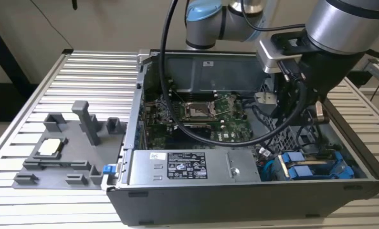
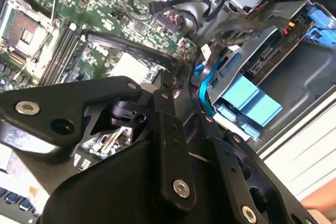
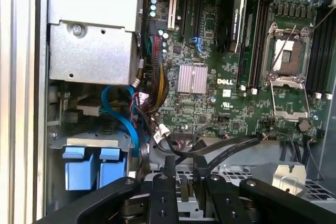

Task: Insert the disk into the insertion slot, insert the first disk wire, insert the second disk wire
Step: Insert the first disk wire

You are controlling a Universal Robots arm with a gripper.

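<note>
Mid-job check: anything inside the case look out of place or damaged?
Nothing looks spilled or broken. Two oddities: the processor socket on the motherboard sits bare, without a cooler, and loose black cables drape across the board's edge, next to the blue carriers.

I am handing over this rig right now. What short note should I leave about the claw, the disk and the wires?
Claw: inside the case, low beside the drive cage at the motherboard's edge; grip unclear.
Disk: in its blue carrier, lying in the insertion slot of the cage, near the power supply.
Done: the disk appears inserted.
Left: a blue cable and black cables lie loose by the cage; whether any is plugged into the disk, I cannot tell.
</note>
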